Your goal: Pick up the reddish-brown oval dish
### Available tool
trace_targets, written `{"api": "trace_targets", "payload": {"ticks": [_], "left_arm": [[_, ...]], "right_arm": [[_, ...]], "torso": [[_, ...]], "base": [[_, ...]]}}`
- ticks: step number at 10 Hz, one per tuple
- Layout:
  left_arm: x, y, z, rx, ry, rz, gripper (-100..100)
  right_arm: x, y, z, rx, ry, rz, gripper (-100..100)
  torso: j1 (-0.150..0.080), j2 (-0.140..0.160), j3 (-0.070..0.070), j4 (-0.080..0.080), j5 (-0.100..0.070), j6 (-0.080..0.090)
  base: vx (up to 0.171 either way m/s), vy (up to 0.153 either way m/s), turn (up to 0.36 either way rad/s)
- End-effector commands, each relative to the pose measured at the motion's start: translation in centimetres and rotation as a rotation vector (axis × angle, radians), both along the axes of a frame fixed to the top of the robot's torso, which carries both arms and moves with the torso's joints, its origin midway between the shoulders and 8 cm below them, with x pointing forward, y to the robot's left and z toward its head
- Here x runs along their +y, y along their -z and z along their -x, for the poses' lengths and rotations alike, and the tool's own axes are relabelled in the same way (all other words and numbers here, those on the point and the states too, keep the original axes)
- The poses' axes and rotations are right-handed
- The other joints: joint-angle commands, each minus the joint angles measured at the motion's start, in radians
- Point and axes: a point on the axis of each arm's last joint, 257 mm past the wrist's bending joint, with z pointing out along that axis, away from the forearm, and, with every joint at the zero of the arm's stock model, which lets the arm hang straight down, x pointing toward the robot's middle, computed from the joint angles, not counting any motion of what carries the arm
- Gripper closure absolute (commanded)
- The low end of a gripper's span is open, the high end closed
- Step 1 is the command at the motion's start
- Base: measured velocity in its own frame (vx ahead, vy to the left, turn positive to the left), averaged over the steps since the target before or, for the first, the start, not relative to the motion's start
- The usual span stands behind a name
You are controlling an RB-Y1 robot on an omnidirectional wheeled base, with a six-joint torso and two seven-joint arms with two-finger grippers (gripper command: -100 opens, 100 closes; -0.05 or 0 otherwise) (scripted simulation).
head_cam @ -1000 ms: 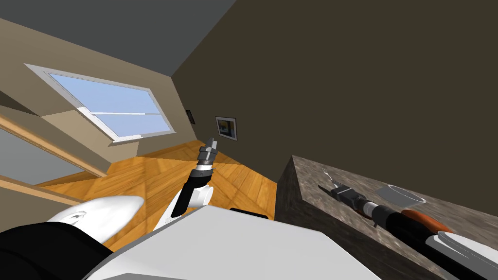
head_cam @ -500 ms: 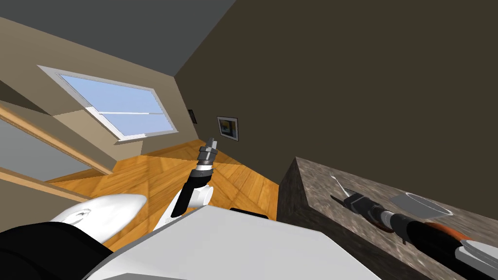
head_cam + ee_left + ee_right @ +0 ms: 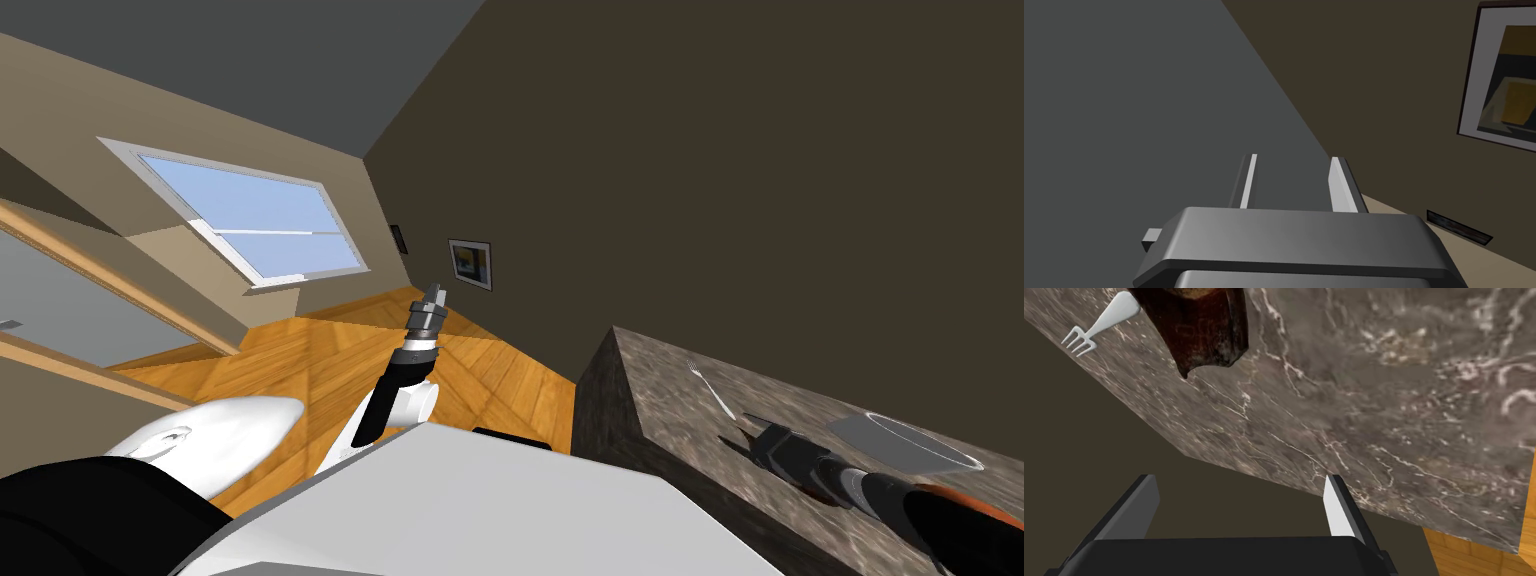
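Off the counter's (image 3: 660, 430) left end, above the wood floor (image 3: 300, 360): left gripper (image 3: 432, 293), raised. From its own wrist (image 3: 1294, 158): fingers a narrow gap apart, nothing between.

On the counter, from the head: fork (image 3: 710, 385) near the wall-side edge, then right gripper (image 3: 742, 428) low over the stone, then a grey round bowl (image 3: 905, 440). Farthest from the counter's left end, a sliver of the reddish-brown oval dish (image 3: 962, 492), mostly behind the right forearm. From the right wrist: far more of that dish (image 3: 1199, 333), dark, with one pointed end, resting on the counter (image 3: 1374, 388). Fork (image 3: 1099, 324) there too, handle meeting the dish's edge, tines toward the counter's wall-side edge.

Against a second ago: whole head picture slid a little, so a small base move of my own. Beyond that, right gripper drawn back along the counter, away from its left end and off the fork, now bare along its length. Bowl, fork and dish unmoved on the counter.

Right gripper (image 3: 1239, 478): spread wide, holding nothing, touching nothing. Fingertips seen against the counter's wall-side edge near its left end, dish apart from them.
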Motion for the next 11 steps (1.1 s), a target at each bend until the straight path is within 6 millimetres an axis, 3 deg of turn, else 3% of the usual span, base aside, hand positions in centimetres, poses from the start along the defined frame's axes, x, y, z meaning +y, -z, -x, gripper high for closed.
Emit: {"api": "trace_targets", "payload": {"ticks": [1,3,4,5,6,7,8,9,10,11], "left_arm": [[0.0,0.0,0.0,0.0,0.0,0.0,0],[0.0,0.0,0.0,0.0,0.0,0.0,0],[0.0,0.0,0.0,0.0,0.0,0.0,0],[0.0,0.0,0.0,0.0,0.0,0.0,0],[0.0,0.0,0.0,0.0,0.0,0.0,0],[0.0,0.0,0.0,0.0,0.0,0.0,0],[0.0,0.0,0.0,0.0,0.0,0.0,0],[0.0,0.0,0.0,0.0,0.0,0.0,0],[0.0,0.0,0.0,0.0,0.0,0.0,0],[0.0,0.0,0.0,0.0,0.0,0.0,0]], "right_arm": [[-1.8,0.5,2.2,0.064,0.003,0.048,-100],[-3.4,1.6,4.9,0.135,0.008,0.086,-100],[-3.4,1.6,4.9,0.135,0.008,0.086,-100],[-4.3,2.6,7.3,0.191,0.012,0.105,-100],[-4.3,2.6,7.3,0.191,0.012,0.105,-100],[-4.5,3.5,9.1,0.23,0.015,0.107,-100],[-4.4,3.0,8.2,0.209,0.014,0.106,-100],[-4.4,3.1,8.4,0.213,0.014,0.106,0],[-4.4,4.2,9.3,0.216,0.029,0.105,-100],[-4.4,4.8,9.7,0.218,0.036,0.105,-100]], "torso": [[0.0,0.0,0.0,0.0,0.0,0.0],[-0.001,0.0,0.0,0.0,0.0,0.0],[-0.001,0.0,0.0,0.0,0.0,0.0],[-0.001,0.001,0.0,0.0,0.0,0.0],[-0.001,0.001,0.0,0.0,0.0,0.0],[-0.001,0.001,0.001,0.0,-0.001,0.0],[-0.002,0.001,0.0,0.0,-0.001,0.0],[-0.001,0.001,0.001,0.0,0.0,0.0],[0.0,0.002,0.001,0.0,0.0,0.0],[-0.001,0.001,0.0,0.0,0.0,0.0]], "base": [[0.039,-0.018,0.025],[0.037,-0.033,0.016],[0.022,-0.022,0.008],[0.031,-0.033,0.021],[0.022,-0.034,0.001],[0.031,-0.037,0.014],[0.017,-0.019,0.002],[0.0,0.0,0.0],[0.037,-0.027,0.083],[0.059,-0.037,0.142]]}}
